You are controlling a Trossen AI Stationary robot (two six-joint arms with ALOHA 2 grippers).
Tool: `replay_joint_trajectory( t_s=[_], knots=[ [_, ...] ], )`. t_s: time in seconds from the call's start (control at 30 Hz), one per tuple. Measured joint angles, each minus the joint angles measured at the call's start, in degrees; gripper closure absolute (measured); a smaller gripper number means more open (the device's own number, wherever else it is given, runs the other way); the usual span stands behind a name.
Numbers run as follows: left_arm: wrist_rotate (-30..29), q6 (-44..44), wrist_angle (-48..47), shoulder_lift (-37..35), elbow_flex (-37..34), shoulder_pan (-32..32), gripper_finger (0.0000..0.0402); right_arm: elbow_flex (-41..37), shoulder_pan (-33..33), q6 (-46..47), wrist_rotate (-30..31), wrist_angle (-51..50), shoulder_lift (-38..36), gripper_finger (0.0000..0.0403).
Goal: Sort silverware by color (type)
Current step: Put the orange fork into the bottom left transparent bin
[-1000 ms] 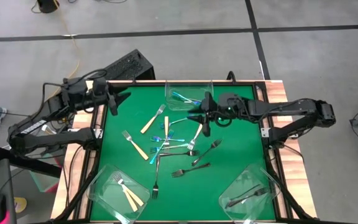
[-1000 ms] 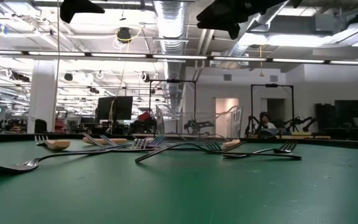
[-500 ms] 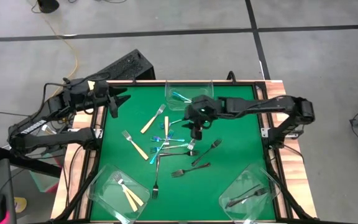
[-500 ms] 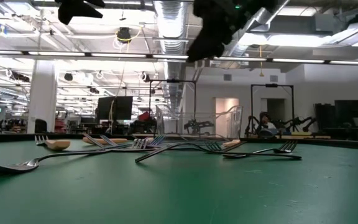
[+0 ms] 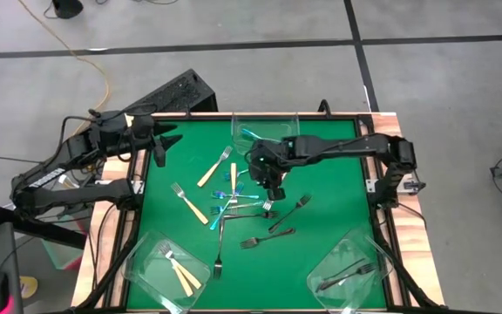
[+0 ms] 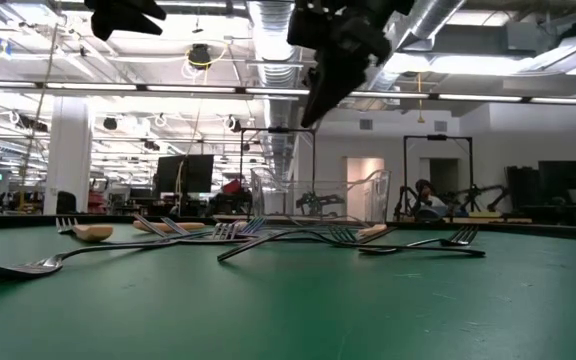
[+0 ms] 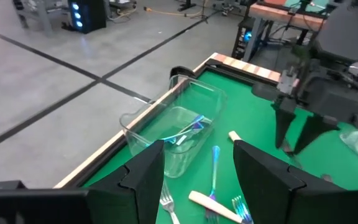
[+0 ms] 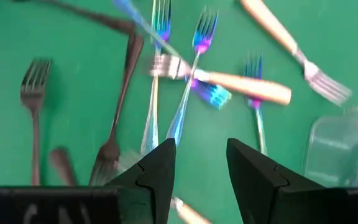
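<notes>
Two dark arms, black wedge-shaped fingers (image 8: 157, 171)

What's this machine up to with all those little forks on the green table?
It is sorting forks by kind into clear tubs. The right gripper hangs open and empty above the jumble of blue and cream-handled forks mid-table. The left gripper waits open near the table's left edge. One tub at the far edge holds a blue fork, one at a near corner holds cream-handled forks, and another holds dark ones. About a dozen forks lie unsorted.
</notes>
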Motion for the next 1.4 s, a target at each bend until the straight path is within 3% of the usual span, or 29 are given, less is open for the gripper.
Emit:
replay_joint_trajectory(
  t_s=[0.4,0.7,1.0,1.4],
  knots=[
    [-5.8,-3.7,4.6,2.7,0.0,0.0,0.0226,-0.1,-2.1,-9.8,-1.1,-8.5,0.1,0.0239],
    [-6.5,-4.4,6.8,6.8,0.0,-0.2,0.0226,-0.1,-4.4,-14.7,-1.2,-9.9,0.1,0.0239],
    [-10.5,-2.9,9.7,5.6,-0.7,-5.4,0.0226,-0.1,-6.0,-21.2,-1.3,-14.8,0.1,0.0239],
    [-12.6,-13.3,40.9,-5.8,-27.2,-10.0,0.0226,-1.3,-6.9,-29.5,-4.0,-14.2,0.1,0.0239]
  ],
)
